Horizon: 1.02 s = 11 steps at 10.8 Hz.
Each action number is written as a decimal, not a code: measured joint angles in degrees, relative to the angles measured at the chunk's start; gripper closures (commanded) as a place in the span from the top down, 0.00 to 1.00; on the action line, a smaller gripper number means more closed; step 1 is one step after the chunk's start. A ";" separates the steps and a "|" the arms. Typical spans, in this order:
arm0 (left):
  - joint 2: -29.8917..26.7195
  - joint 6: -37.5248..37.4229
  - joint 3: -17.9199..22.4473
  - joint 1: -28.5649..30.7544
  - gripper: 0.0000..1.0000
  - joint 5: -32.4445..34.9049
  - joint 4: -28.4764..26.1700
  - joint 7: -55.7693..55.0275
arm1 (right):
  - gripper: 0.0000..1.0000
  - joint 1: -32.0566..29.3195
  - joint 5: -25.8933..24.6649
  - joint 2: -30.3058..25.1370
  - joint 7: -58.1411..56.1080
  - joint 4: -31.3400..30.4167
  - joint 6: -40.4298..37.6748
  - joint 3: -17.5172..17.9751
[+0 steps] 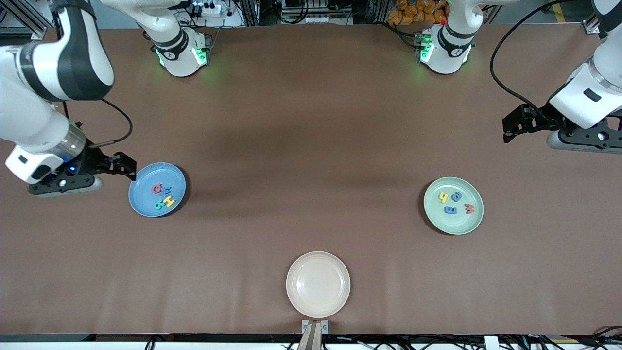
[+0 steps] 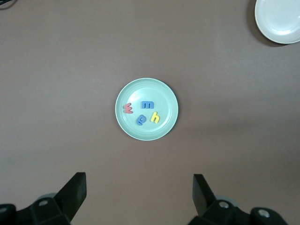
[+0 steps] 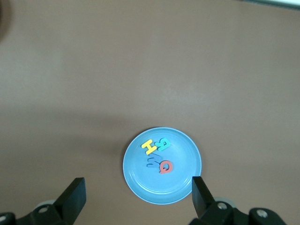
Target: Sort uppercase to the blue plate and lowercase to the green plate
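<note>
At frame left, the right tool (image 1: pixel 130 171) is held released beside the blue plate (image 1: pixel 141 201), where the uppercase (image 1: pixel 163 195) letters are gathered. Lower centre, the cream plate (image 1: pixel 318 284) is left bare. At right, the lowercase (image 1: pixel 456 204) letters are seen in the green plate (image 1: pixel 453 224); the left tool (image 1: pixel 505 130) is parked released, upper right — sorting is judged complete.

The front camera is looking down from high above the table (image 1: pixel 311 121), facing the robots' bases along the table's farther edge. The left wrist camera is hanging well above the green plate (image 2: pixel 146 109), also sharing the cream plate (image 2: pixel 280 18) with the front view. The right wrist camera is looking straight down on the blue plate (image 3: pixel 183 185).
</note>
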 measured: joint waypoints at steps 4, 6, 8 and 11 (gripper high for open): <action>-0.05 -0.05 0.04 0.08 1.00 0.00 0.37 0.00 | 1.00 -1.98 0.06 -3.98 0.00 8.79 -11.41 -0.99; -0.17 -0.05 0.14 0.13 1.00 0.00 0.55 -0.02 | 1.00 -3.50 0.10 -8.37 0.00 10.15 -18.96 -1.08; -0.19 -0.06 0.30 0.21 1.00 0.00 0.57 -0.05 | 1.00 -3.78 0.19 -9.80 0.89 14.62 -24.46 -1.13; -0.19 -0.07 0.40 0.23 1.00 0.00 0.57 -0.07 | 1.00 -3.78 1.65 -9.65 3.01 16.43 -25.86 -1.12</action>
